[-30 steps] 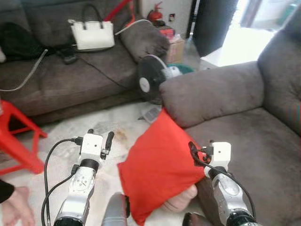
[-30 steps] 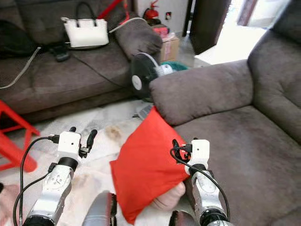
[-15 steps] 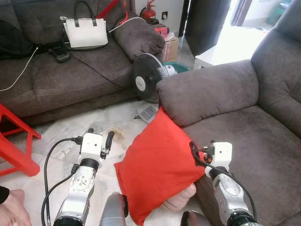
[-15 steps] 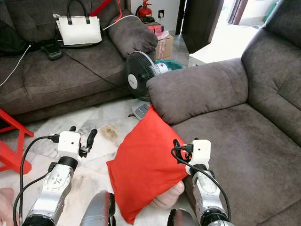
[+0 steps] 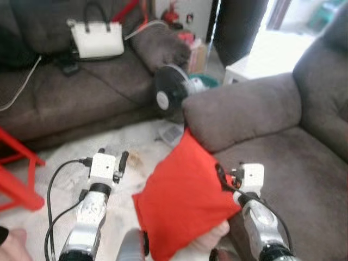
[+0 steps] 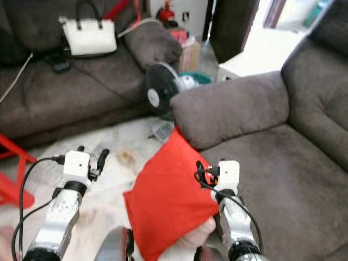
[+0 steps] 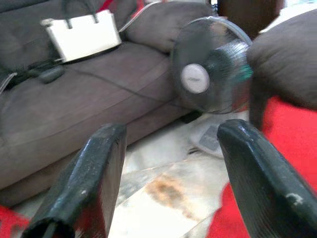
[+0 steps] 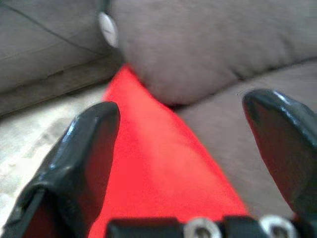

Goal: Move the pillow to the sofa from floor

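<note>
A red stool (image 5: 16, 174) stands at the far left on the pale floor (image 5: 65, 157), before a long grey couch (image 5: 70, 92) carrying a white handbag (image 5: 97, 39). The left gripper (image 7: 168, 168) hovers over open floor, its jaws spread with nothing between them. A black fan (image 5: 169, 97) stands in the gap between the couch and the sofa's armrest. The red pillow (image 5: 185, 201) is tilted, its top corner touching the armrest of the grey sofa (image 5: 283, 163), its right edge along the seat front, a hand (image 5: 209, 239) under its lower edge. The right gripper (image 8: 188, 148) is at the pillow's right edge, jaws spread, the pillow's edge between them. The sofa seat lies open beyond.
</note>
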### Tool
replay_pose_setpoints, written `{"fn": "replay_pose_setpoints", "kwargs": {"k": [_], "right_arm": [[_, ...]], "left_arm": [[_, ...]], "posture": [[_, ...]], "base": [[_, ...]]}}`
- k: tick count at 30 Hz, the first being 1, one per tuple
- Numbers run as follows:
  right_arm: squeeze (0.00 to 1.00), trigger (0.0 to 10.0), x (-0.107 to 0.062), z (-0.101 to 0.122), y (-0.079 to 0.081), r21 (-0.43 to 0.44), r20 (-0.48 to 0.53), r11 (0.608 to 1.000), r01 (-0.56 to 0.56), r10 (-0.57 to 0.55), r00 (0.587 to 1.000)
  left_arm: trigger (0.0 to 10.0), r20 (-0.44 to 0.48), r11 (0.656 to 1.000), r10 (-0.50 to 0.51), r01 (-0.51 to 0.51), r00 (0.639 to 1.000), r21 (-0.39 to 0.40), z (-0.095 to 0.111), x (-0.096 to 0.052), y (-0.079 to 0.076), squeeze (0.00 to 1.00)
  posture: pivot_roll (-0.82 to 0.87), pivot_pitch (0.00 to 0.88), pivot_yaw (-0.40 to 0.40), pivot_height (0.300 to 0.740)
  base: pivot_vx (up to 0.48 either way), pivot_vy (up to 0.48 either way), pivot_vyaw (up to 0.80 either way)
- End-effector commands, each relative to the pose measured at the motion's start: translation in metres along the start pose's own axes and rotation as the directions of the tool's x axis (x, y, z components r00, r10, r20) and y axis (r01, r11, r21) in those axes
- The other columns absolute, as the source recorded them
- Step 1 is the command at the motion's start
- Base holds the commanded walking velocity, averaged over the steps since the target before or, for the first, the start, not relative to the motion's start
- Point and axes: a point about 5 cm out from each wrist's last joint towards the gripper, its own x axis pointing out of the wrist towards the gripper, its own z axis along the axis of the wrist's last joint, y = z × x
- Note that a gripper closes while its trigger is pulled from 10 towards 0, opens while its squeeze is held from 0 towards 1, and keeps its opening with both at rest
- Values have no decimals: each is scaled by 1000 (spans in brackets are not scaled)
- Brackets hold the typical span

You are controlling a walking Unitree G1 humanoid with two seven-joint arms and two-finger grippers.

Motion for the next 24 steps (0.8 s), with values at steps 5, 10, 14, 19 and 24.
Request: {"fn": "replay_pose_setpoints", "kwargs": {"k": [5,10,14,19,24], "right_arm": [[0,10000,3,3,2,10,5,1000,-4,4,1000],[0,10000,3,3,2,12,5,1000,-5,5,1000],[0,10000,3,3,2,13,6,1000,-5,5,1000],[0,10000,3,3,2,15,9,1000,-3,3,1000],[0,10000,3,2,2,11,3,1000,0,0,1000]], "left_arm": [[10000,-19,1000,-4,4,1000,2,-2,0,4,0],[10000,-20,1000,-30,30,999,-3,-2,-1,0,0],[10000,-20,1000,-31,31,999,-5,-2,-1,0,0],[10000,-19,1000,-31,31,999,-7,-2,-1,0,0],[10000,-19,999,-31,31,999,-7,-2,-1,0,0]], "posture": [[177,73,-30,633],[179,73,-30,633],[178,73,-30,633],[178,74,-30,633],[178,74,-31,633]], "base": [[223,0,0],[0,0,0],[0,0,0],[0,0,0],[0,0,0]]}}
